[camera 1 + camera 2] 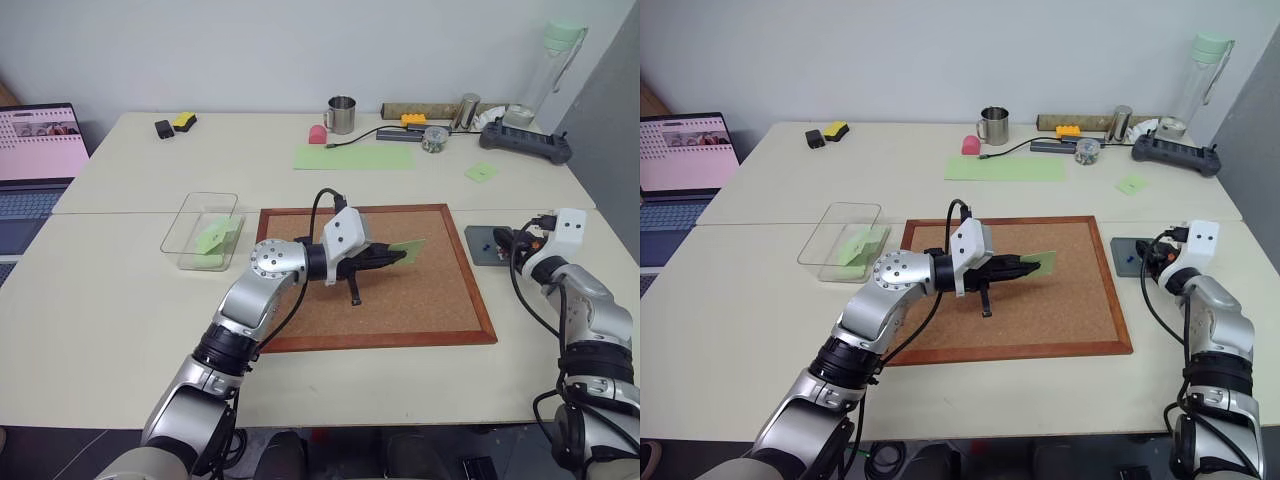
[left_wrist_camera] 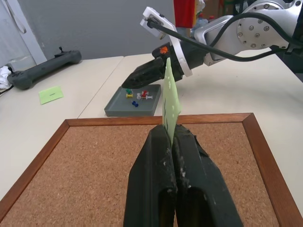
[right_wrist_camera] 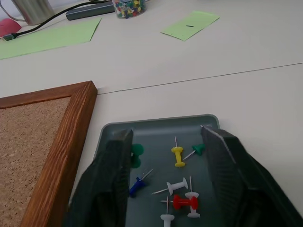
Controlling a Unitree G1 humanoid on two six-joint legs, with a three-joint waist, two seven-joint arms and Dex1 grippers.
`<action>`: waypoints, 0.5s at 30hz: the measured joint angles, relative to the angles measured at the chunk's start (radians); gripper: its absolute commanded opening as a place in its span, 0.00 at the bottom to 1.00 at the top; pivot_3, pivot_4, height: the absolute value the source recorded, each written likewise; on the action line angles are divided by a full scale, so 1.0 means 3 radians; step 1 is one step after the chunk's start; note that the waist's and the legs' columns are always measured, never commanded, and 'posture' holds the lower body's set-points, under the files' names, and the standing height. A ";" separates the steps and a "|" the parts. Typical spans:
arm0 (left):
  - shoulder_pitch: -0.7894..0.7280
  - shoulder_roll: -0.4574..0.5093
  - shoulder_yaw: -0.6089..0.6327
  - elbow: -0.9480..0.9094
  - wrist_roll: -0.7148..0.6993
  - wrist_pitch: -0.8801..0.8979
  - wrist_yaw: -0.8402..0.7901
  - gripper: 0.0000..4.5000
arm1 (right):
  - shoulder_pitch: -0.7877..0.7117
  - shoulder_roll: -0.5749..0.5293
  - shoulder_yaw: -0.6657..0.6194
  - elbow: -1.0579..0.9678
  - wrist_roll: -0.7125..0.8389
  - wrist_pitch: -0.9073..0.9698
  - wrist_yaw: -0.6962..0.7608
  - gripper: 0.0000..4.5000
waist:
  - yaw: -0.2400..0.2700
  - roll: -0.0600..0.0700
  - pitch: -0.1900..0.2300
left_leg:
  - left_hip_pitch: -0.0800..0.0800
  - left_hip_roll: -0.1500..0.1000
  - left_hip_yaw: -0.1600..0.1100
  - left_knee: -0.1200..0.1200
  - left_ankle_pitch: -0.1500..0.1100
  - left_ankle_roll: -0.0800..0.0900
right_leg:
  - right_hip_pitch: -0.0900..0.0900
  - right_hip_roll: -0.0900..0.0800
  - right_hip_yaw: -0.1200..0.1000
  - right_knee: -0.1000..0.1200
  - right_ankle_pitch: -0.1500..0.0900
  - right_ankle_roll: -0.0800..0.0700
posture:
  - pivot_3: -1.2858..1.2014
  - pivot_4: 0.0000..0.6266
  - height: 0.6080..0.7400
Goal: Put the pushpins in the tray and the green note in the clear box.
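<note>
While the right tool [image 3: 163, 156] hangs just above the tray [image 3: 156, 124] with its two fingers spread apart and nothing between them, the pushpins [image 3: 179, 182] lie loose inside the tray: yellow, red, blue, white and green ones. So I judge that the pin part of the task is done or almost done, since I see no pin on the corkboard [image 1: 420, 310], though a very small one could escape me.

The step in hand is now the note. The left tool [image 2: 171, 142] is clenched on the green note [image 2: 169, 97], which stands on its edge between the closed fingers. This tool is over the middle of the corkboard and points toward the tray. The clear box [image 1: 190, 232] is on the bench just beside the opposite edge of the corkboard, and the tool points away from it. In the box some green paper [image 1: 217, 236] lies already.

For the next move, I think the left arm must swing back across the corkboard to the box, bring the note over the opening, and only then release it. The note is thin and light, so it may stick to a finger or float past the box wall if it is let go too high. The right arm should stay by the tray, away from this path.
</note>
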 measured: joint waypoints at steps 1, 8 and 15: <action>0.0004 0.0000 0.0000 0.0000 0.0001 0.0001 0.0006 0.00 | -0.0001 -0.0004 0.0000 0.0000 0.0004 -0.0003 0.0007 0.73 | 0.0000 0.0000 0.0000 | 0.0000 0.0000 0.0000 0.0000 0.0000 0.0000 | 0.0000 0.0000 0.0000 0.0000 0.0000 0.0000 | 0.52 0.24 1.00; 0.0011 -0.0011 0.0000 0.0000 0.0008 0.0005 0.0045 0.00 | 0.0000 -0.0093 -0.0018 0.0013 0.0042 -0.0047 0.0079 0.98 | 0.0000 0.0000 0.0000 | 0.0000 0.0000 0.0000 0.0000 0.0000 0.0000 | 0.0000 0.0000 0.0000 0.0000 0.0000 0.0000 | 0.52 0.24 1.00; 0.0010 -0.0018 0.0000 0.0000 0.0006 0.0012 0.0046 0.00 | 0.0072 -0.0209 0.0175 0.0060 -0.0209 -0.0487 0.0172 0.98 | 0.0000 0.0000 0.0000 | 0.0000 0.0000 0.0001 0.0000 0.0000 0.0000 | 0.0000 0.0000 0.0000 0.0000 0.0000 0.0000 | 0.52 0.24 1.00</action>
